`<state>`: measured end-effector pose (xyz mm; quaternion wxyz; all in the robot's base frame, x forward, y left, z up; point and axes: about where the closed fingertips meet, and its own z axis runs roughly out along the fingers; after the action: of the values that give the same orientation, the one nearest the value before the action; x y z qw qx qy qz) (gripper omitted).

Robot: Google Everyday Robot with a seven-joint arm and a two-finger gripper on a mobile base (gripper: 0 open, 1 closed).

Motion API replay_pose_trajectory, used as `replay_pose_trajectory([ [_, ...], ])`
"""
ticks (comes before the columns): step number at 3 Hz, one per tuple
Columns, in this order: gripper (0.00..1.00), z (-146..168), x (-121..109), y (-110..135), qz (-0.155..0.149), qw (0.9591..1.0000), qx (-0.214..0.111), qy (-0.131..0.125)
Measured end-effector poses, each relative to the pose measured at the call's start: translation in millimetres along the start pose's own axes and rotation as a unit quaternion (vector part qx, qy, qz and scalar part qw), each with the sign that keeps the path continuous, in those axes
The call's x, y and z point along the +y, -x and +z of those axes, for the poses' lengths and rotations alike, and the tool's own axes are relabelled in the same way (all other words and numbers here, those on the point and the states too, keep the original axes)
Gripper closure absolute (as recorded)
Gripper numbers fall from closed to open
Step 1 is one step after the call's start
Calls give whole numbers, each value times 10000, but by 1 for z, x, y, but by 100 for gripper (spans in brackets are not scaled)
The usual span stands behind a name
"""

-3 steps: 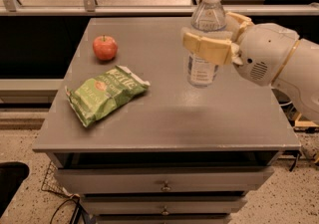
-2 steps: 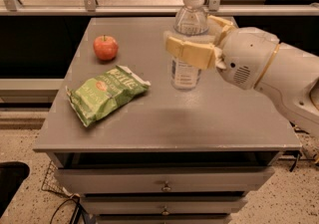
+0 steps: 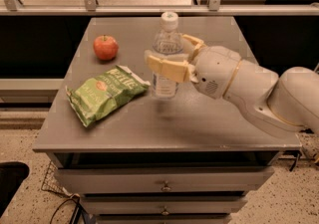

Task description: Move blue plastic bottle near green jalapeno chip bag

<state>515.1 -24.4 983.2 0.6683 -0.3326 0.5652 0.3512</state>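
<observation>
The blue plastic bottle (image 3: 166, 44) is clear with a white cap and stands upright in my gripper (image 3: 172, 57), held just above the grey table (image 3: 164, 123). The cream fingers (image 3: 168, 67) are shut around the bottle's middle. My white arm (image 3: 249, 88) reaches in from the right. The green jalapeno chip bag (image 3: 105, 93) lies flat on the table's left half, its right corner close to the bottle's base.
A red apple (image 3: 105, 48) sits at the table's back left, behind the bag. The table has drawers (image 3: 164, 185) below its front edge. A rail and glass panels run behind it. A dark object (image 3: 12, 175) sits on the floor at lower left.
My gripper has carried the bottle leftward across the table, from the right-centre to just beside the chip bag's right corner.
</observation>
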Motion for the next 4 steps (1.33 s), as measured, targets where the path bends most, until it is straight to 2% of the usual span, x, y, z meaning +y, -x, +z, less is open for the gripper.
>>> replay_pose_trajectory([
  [1, 100, 9, 1, -30, 40, 9998, 127, 165],
  [2, 100, 7, 3, -45, 105, 9989, 381, 242],
  [3, 82, 6, 5, -55, 78, 9973, 675, 296],
  [4, 59, 7, 6, -55, 77, 9973, 674, 299],
])
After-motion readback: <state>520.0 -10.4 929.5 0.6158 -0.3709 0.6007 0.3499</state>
